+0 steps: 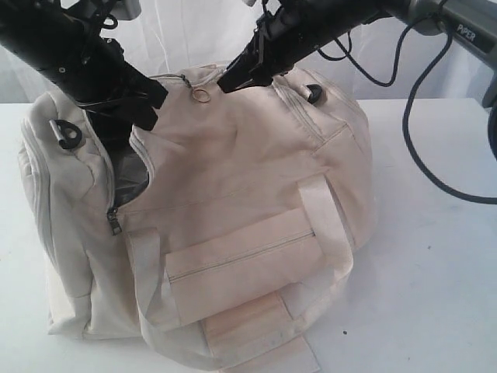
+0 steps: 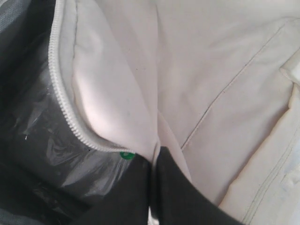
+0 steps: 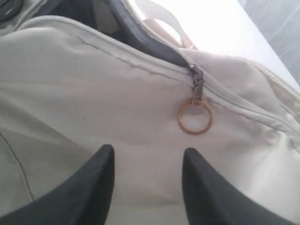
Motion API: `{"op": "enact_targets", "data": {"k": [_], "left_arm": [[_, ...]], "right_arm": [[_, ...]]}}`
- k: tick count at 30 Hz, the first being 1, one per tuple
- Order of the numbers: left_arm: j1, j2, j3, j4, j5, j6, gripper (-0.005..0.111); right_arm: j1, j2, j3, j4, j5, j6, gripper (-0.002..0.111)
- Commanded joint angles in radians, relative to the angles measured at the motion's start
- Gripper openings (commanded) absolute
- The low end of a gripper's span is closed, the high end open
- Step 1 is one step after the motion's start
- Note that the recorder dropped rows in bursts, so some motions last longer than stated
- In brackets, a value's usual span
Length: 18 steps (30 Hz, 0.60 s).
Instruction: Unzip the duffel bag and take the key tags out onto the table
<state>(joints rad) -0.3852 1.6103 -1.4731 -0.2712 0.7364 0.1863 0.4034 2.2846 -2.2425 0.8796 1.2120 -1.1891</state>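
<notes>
The cream duffel bag (image 1: 248, 179) lies on the white table (image 1: 435, 295), its top zipper open at the left end and showing dark lining (image 1: 128, 175). My left gripper (image 1: 147, 113) (image 2: 154, 157) is shut on the cream fabric edge of that opening. Next to its fingers a small green bit (image 2: 125, 155) peeks from under the zipper teeth, beside clear plastic; the key tags are otherwise hidden. My right gripper (image 1: 229, 81) (image 3: 147, 157) hovers open over the bag's top, close to the metal ring pull (image 1: 201, 95) (image 3: 194, 117) on the zipper slider.
Black strap rings sit at the bag's left end (image 1: 68, 134) and right end (image 1: 314, 93). A second zipper slider (image 1: 115, 221) hangs at the lower end of the opening. The zipped front pocket (image 1: 241, 268) faces the camera. Arm cables (image 1: 411, 140) loop at the right.
</notes>
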Motion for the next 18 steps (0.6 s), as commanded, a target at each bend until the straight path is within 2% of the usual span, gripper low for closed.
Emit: {"op": "enact_targets", "data": {"k": [1, 4, 10, 18], "left_arm": [[-0.005, -0.017, -0.005, -0.038, 0.06, 0.085, 0.0], [-0.005, -0.017, -0.005, -0.076, 0.088, 0.163, 0.0], [-0.005, -0.017, -0.005, -0.087, 0.17, 0.314, 0.0], [-0.005, -0.017, -0.005, -0.14, 0.232, 0.446, 0.0]], "right_arm": [[-0.013, -0.009, 0.0, -0.021, -0.039, -0.007, 0.041], [-0.013, -0.009, 0.0, -0.025, -0.032, -0.12, 0.045], [-0.001, -0.009, 0.0, -0.023, -0.033, -0.18, 0.07], [0.056, -0.003, 0.0, -0.038, -0.05, -0.251, 0.071]]}}
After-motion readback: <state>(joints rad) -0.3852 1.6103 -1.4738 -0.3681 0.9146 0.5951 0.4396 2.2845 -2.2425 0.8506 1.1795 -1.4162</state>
